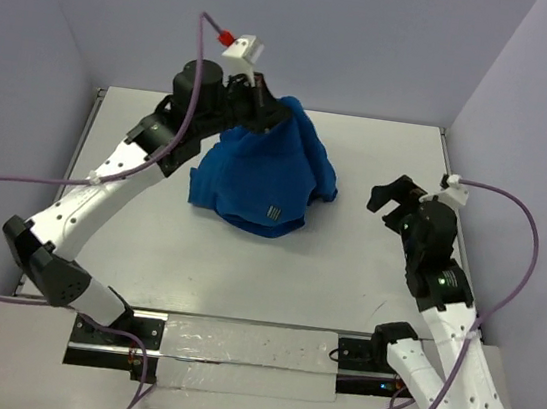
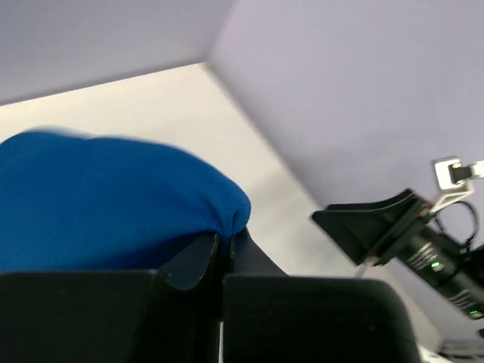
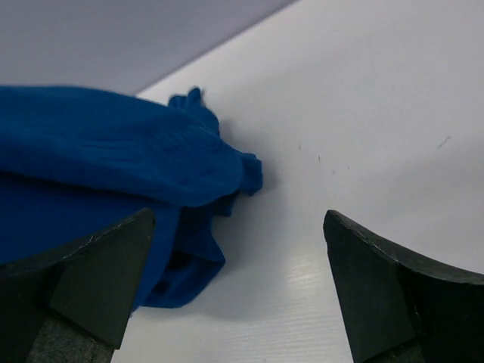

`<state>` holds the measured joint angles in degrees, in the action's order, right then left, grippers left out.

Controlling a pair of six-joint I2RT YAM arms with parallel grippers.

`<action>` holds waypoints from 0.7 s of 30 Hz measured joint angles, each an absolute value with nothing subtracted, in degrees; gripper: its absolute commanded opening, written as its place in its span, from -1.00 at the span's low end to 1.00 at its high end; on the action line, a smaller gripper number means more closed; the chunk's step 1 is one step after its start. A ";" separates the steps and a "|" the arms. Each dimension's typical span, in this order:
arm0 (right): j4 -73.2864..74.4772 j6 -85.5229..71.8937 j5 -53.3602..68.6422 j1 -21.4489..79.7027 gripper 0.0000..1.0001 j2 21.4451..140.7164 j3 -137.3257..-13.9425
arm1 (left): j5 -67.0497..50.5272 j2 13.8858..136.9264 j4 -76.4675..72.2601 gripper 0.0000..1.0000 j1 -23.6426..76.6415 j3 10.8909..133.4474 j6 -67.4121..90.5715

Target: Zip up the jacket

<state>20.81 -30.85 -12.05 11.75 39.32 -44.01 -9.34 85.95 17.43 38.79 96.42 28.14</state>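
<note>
On the left side, the left gripper (image 1: 269,106) is clenched on a small fold at the top of the jacket (image 1: 258,167) and holds it up toward the far side of the table (image 1: 345,274). The blue fabric hangs from it like a tent, and its lower part rests on the table. In the left wrist view the fingers (image 2: 189,261) pinch only a thin edge of cloth. I think this hold could slip if the arm pulls higher, because the fabric is soft and the bite is small. The jacket is bunched and I cannot see the zipper anywhere, so a grasp coming from the right may catch the wrong layer. Further right, the right gripper (image 1: 392,200) is released, with its jaws wide, near the jacket's edge but apart from it. I count one jacket, two arms, two grippers and one table.
</note>
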 measured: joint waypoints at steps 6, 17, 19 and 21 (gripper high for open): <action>21.26 -30.82 -17.74 11.75 1.00 28.83 -44.37 | -16.90 107.47 11.42 0.99 48.62 111.09 33.14; 21.18 -29.09 -18.96 11.73 1.00 27.56 -43.24 | -13.49 102.32 20.49 0.95 43.29 99.45 36.43; 20.36 -28.66 -14.98 11.81 1.00 30.51 -43.28 | -9.39 93.59 21.01 0.90 37.55 91.41 38.38; 19.95 -28.47 -11.67 12.67 1.00 34.15 -43.69 | -4.82 85.30 20.72 0.88 31.73 83.81 40.65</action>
